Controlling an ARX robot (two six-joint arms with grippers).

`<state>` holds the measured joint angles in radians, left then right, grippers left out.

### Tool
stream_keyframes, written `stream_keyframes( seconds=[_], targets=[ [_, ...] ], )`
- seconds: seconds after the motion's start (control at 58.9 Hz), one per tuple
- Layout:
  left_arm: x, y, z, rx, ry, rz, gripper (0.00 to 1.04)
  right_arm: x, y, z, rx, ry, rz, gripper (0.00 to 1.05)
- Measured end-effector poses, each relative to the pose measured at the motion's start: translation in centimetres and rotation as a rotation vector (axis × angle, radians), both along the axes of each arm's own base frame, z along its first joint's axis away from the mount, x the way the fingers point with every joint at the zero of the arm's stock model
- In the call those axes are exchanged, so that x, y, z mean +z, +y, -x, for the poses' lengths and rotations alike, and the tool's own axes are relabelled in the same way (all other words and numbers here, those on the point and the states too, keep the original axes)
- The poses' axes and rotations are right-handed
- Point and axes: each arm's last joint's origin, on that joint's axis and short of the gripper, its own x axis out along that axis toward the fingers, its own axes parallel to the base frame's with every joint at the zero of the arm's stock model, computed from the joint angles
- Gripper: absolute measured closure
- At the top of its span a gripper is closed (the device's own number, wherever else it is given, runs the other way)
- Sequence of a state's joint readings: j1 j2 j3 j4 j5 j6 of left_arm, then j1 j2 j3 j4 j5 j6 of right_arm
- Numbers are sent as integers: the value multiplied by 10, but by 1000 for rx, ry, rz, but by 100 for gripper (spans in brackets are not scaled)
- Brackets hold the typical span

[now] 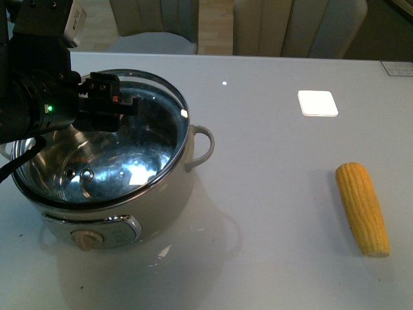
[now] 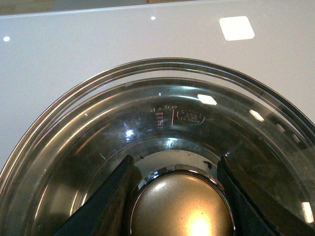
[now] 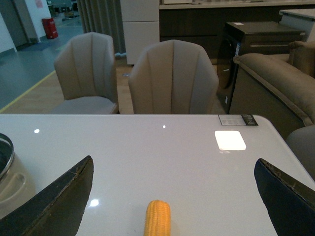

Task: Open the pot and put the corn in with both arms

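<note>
Corn (image 1: 362, 208) lies on the counter (image 1: 271, 161), well right of the pot (image 1: 169, 194). The right gripper (image 3: 172, 189) waits wide open and empty. The left gripper (image 1: 121, 106) pinches the knob (image 2: 182, 209), because the lid (image 1: 151, 132) must come off first.

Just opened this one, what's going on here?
The left gripper is closed on the knob of the glass lid. The lid covers the pot and looks slightly tilted, so the pot is not yet open. The right gripper hangs open over the table, facing the corn, which lies untouched to the pot's right.
</note>
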<state>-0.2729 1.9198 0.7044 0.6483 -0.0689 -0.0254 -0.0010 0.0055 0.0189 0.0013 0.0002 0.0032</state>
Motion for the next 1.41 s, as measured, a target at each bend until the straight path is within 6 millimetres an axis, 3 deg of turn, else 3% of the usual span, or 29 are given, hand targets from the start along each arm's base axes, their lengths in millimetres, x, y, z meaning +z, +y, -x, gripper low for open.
stream_keyframes(
  seconds=[0.339,0.696,0.814,0.899,1.103,1.408],
  targets=[
    [14,3,0,20,13,2,61,0,0,0,0,0,0,9],
    [70,7,-14,48,-115,36,61,0,0,0,0,0,0,9],
    [87,18,-12,46,-149,58,61,0,0,0,0,0,0,9],
    [96,33,-10,68,-170,69,61,0,0,0,0,0,0,9],
    [101,91,5,173,-186,76,61,0,0,0,0,0,0,9],
    [75,184,29,371,-188,40,61,0,0,0,0,0,0,9]
  ],
)
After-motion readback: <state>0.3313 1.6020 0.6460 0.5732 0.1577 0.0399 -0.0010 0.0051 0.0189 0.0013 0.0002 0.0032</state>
